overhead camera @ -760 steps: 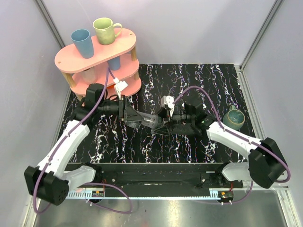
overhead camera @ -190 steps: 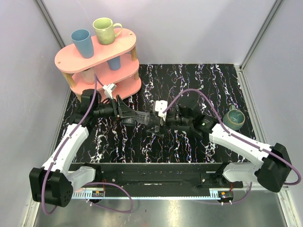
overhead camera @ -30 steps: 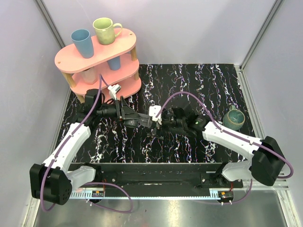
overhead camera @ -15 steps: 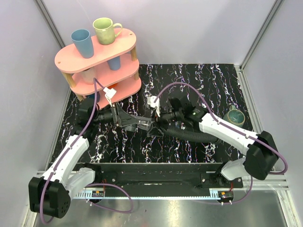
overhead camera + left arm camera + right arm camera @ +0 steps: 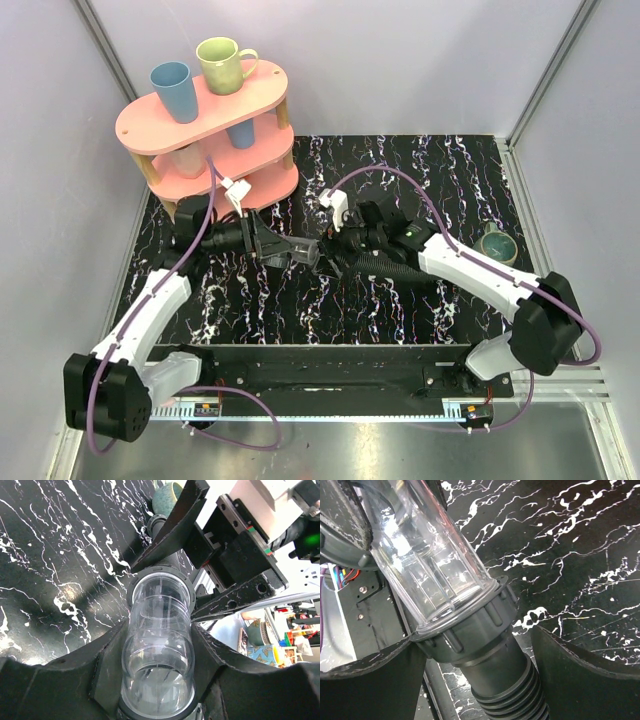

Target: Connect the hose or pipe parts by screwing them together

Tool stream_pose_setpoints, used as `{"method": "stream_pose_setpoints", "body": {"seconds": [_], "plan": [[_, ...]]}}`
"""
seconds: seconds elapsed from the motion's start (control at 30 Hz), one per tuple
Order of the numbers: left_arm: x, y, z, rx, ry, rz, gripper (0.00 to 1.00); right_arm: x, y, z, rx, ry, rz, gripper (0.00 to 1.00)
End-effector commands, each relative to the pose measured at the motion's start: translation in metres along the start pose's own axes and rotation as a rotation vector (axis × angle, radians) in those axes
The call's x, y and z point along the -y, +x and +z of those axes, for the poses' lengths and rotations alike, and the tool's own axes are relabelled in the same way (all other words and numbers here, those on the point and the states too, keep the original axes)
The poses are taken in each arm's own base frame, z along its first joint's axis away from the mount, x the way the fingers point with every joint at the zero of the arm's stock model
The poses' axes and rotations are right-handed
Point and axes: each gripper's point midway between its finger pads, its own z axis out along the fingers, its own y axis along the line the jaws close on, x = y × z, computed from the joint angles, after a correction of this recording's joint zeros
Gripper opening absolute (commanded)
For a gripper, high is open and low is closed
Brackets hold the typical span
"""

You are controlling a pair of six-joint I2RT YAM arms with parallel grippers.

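Left pincer [image 5: 290, 250] tight on clear fitting [image 5: 159, 645]; right pincer [image 5: 475, 645] loose astride hose collar [image 5: 465, 622]

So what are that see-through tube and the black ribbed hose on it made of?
The see-through tube looks like hard clear plastic, glossy: bright reflections, moulded ribs inside. The black ribbed hose seems matte flexible plastic or rubber, judging by its corrugations; its ridged collar looks stiffer moulded plastic.

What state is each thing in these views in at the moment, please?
Clear tubular fitting: end seated in the black collar; thread depth hidden.
Black ribbed flexible hose: its collar holds the fitting's end.
Left gripper: shut on the fitting.
Right gripper: open, fingers straddling the collar.
Blue cup on pink shelf: upright.
Green mug, same shelf: upright.
Dark green mug on table: upright.
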Motion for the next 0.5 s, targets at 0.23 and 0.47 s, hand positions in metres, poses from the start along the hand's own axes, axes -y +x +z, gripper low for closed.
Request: {"method": "stream_pose_setpoints", "body": {"seconds": [0.23, 0.47], "plan": [[-0.024, 0.003, 0.0, -0.045, -0.134, -0.057, 0.0, 0.021, -0.088, -0.038, 0.359, 0.225, -0.063, 0.89], [-0.029, 0.007, -0.003, -0.058, -0.187, -0.132, 0.0, 0.017, -0.086, -0.056, 0.465, 0.243, -0.28, 0.89]]}}
